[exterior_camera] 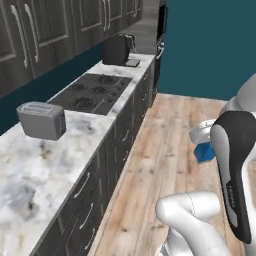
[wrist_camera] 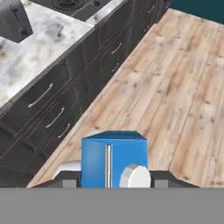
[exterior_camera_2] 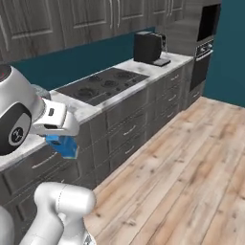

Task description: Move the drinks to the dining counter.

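carton in the tool, carried over open floor

the tool (wrist_camera: 114, 180) is clamped on the blue carton (wrist_camera: 114, 158): in the hand view the carton sits squarely between the two dark finger tips, one at each side, its white cap (wrist_camera: 134, 176) facing the camera. in the left base view the carton (exterior_camera: 204, 151) hangs just beyond the arm's dark forearm, and in the right base view it (exterior_camera_2: 62, 145) shows just under the white hand, lifted clear of any surface.

below and ahead of the carton is the wooden floor (wrist_camera: 175, 100). to one side runs a row of dark drawers (wrist_camera: 57, 116) under a marble table (exterior_camera: 45, 165) that carries a toaster (exterior_camera: 42, 120), a cooktop (exterior_camera: 92, 92) and, farther along, a coffee machine (exterior_camera: 119, 49). this table has no sink or faucet on it, so it does not look like the dining counter; i judge the carry is still under way.

risks from here: the carton is held near its top, so a sharp swing or a quick turn of the base could let it slip and drop to the floor. the drawers are near on that side, so a wide sweep could knock the carton against them. setting it down on this nearby table would be the wrong place.
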{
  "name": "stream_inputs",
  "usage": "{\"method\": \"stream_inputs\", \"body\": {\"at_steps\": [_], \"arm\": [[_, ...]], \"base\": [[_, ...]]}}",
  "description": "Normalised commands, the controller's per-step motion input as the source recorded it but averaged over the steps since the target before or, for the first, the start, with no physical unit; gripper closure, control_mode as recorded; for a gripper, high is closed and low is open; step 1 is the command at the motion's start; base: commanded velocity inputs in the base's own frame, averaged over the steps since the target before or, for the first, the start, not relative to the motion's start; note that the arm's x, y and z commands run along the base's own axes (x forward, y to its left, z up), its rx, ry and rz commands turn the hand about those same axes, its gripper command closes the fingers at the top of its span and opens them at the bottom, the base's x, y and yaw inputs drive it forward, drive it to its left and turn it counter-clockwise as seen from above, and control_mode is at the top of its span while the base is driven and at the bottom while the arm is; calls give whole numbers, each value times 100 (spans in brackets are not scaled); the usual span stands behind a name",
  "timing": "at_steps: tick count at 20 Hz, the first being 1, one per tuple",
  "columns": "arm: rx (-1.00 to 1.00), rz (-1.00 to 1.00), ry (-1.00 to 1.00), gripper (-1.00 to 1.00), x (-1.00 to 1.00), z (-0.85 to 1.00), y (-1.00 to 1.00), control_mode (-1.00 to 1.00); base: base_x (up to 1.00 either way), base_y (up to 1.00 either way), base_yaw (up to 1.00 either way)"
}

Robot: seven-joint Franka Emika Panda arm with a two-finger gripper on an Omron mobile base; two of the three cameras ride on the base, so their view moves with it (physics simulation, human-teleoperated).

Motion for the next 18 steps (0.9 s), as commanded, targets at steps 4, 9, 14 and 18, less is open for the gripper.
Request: {"method": "stream_inputs", "body": {"at_steps": [4,9,14,18], "arm": [[0,0,0,100,0,0,0,100],[0,0,0,100,0,0,0,100],[0,0,0,100,0,0,0,100],[0,0,0,100,0,0,0,100]], "base": [[-33,0,-51],[-34,-9,-48],[-25,-16,-48],[-3,-26,-47]]}}
